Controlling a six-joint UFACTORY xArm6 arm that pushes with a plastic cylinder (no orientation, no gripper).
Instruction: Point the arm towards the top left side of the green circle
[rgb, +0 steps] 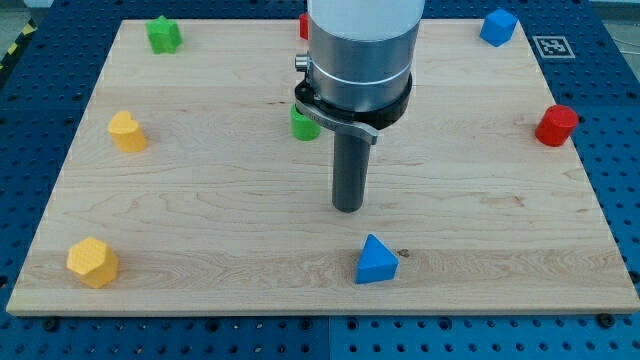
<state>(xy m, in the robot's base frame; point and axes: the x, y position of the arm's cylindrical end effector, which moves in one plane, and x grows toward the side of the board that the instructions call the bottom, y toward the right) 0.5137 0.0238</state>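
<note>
Pale wooden surface (200, 220) on a blue perforated bench, seen from the near edge. No pincer on this arm: just a straight dark rod under a grey cylinder, gripping nothing. My tip (348, 209) down near the board's middle, in open wood, touching no block. Green circle (303, 124) just up and to the view's left of the rod, its upper edge hidden behind the arm's collar, but most of it visible. Blue triangle (376, 261) below the tip, toward the view's bottom, apart from it. Green star-like block (163, 35) at top left; yellow heart-like block (127, 132) at left; yellow hexagon (92, 262) at bottom left. Red cylinder (556, 125) at right; blue block (498, 26) at top right. Sliver of a red block (302, 26) at the top, behind the arm. No containers on the board.
</note>
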